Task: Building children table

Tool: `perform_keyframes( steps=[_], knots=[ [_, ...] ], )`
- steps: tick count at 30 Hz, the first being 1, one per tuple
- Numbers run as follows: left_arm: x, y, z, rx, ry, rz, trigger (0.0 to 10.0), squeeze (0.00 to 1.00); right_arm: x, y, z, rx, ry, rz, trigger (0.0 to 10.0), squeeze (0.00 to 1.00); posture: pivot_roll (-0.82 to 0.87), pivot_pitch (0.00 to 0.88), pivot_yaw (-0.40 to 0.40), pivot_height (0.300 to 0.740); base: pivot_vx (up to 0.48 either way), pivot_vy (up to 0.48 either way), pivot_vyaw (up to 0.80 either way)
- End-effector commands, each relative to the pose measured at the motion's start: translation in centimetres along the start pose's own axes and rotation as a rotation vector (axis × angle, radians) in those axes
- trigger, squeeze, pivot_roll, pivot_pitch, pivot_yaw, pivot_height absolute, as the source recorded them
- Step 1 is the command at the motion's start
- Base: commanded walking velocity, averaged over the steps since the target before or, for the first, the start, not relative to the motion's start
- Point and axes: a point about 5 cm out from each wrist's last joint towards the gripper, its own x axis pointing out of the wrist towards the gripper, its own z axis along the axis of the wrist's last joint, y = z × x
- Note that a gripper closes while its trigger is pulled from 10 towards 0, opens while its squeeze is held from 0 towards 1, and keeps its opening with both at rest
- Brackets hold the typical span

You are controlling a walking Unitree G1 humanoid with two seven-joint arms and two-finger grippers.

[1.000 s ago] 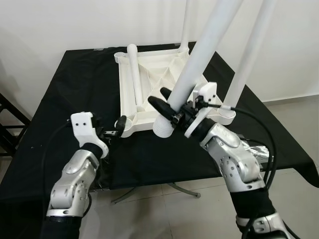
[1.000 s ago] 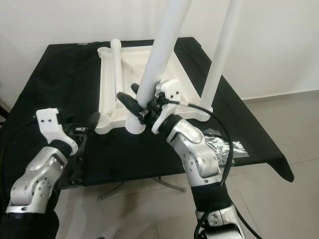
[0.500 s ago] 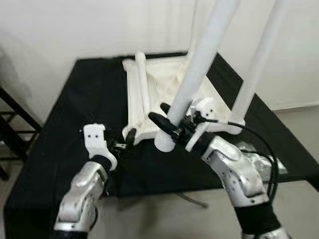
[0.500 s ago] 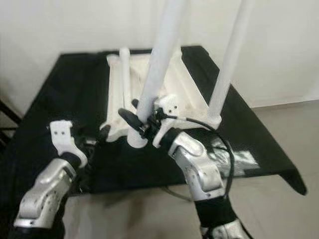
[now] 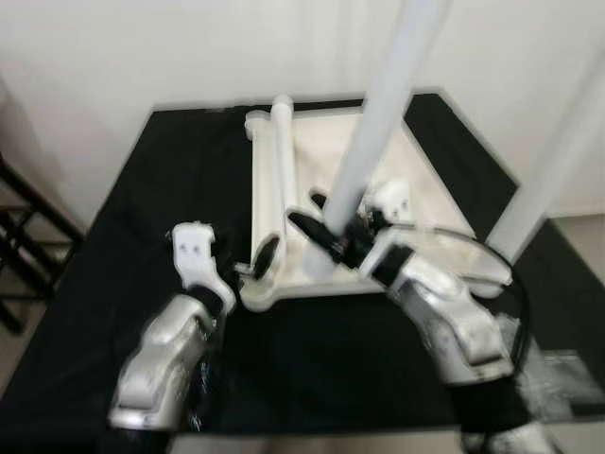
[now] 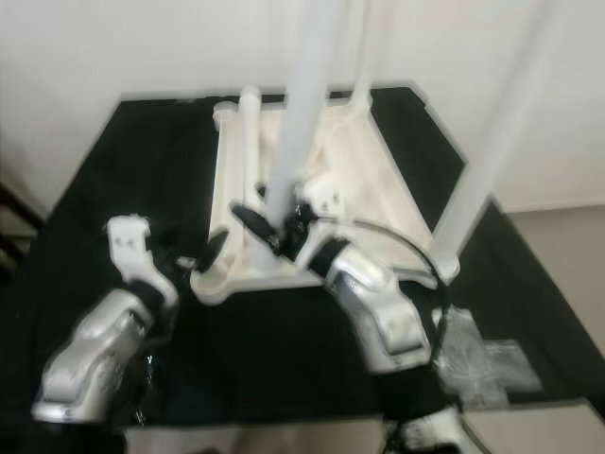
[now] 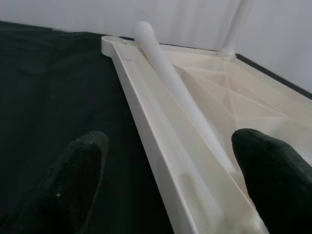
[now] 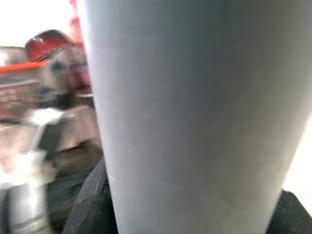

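Black tablecloth point(image 5: 142, 189): right claw point(image 5: 321, 227) clenched around white leg point(image 5: 378, 132), left claw point(image 7: 165, 175) released astride tabletop point(image 5: 425, 236) rim.

Both eye views are motion-blurred under soft, even indoor light; left wrist view sharp.

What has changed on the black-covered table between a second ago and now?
The right tool, shut on the long white plastic table leg, has carried its lower end forward, from over the black cloth to above the upturned white plastic tabletop. The camera also shifted. The open left tool now straddles the tabletop's left rim, a loose white leg lying along it.
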Motion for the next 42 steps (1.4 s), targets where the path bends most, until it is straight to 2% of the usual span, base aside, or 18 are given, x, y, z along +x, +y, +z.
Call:
perform_keyframes(
  steps=[1,6,14,21,23,27,30,39,42],
  knots=[
    [0.3,-0.6,0.0,-0.013,-0.001,-0.012,10.0,0.0,-0.8,-0.6,0.4,-0.032,-0.006,-0.027,10.0,0.0,-0.03,0.095,0.015,0.74,0.0,0.0,0.0],
    [0.3,-0.7,-0.5,0.005,0.029,-0.025,10.0,0.0,-0.8,-0.6,0.4,-0.035,0.001,-0.023,10.0,0.0,-0.03,0.094,0.014,0.74,0.0,0.0,0.0],
    [0.3,-1.0,-0.9,0.001,0.043,-0.04,10.0,0.0,-0.9,-0.9,0.4,-0.043,0.009,-0.019,10.0,0.0,-0.03,0.09,0.017,0.74,0.0,0.48,0.0],
    [0.2,-1.0,-0.9,0.018,0.041,-0.044,10.0,0.0,-1.5,-2.2,0.9,-0.077,0.027,-0.028,10.0,0.0,-0.01,0.094,0.022,0.74,0.0,0.069,0.0],
    [0.0,-1.1,-1.2,0.051,0.054,-0.058,10.0,0.0,-2.0,-2.9,1.5,-0.092,0.023,-0.018,10.0,0.0,-0.01,0.097,0.021,0.74,0.0,0.0,0.0],
    [-0.3,-1.4,-1.5,0.067,0.062,-0.081,10.0,0.0,-2.3,-3.4,2.0,-0.101,0.026,-0.007,10.0,0.0,-0.01,0.103,0.019,0.74,0.0,0.0,0.0],
    [-0.7,-1.8,-1.8,0.065,0.076,-0.117,10.0,0.0,-2.8,-3.8,2.7,-0.117,0.031,0.029,10.0,0.0,-0.01,0.112,0.015,0.74,0.0,-0.465,0.0],
    [-0.7,-1.6,-1.8,0.044,0.072,-0.094,10.0,0.0,-2.7,-3.4,2.5,-0.111,0.037,0.065,10.0,0.0,-0.01,0.121,0.014,0.74,0.0,-0.463,0.0],
    [-0.6,-1.3,-1.7,0.04,0.071,-0.072,10.0,0.0,-2.4,-3.3,2.4,-0.112,0.043,0.076,10.0,0.0,-0.01,0.124,0.012,0.74,0.0,0.0,0.0]
  ],
)
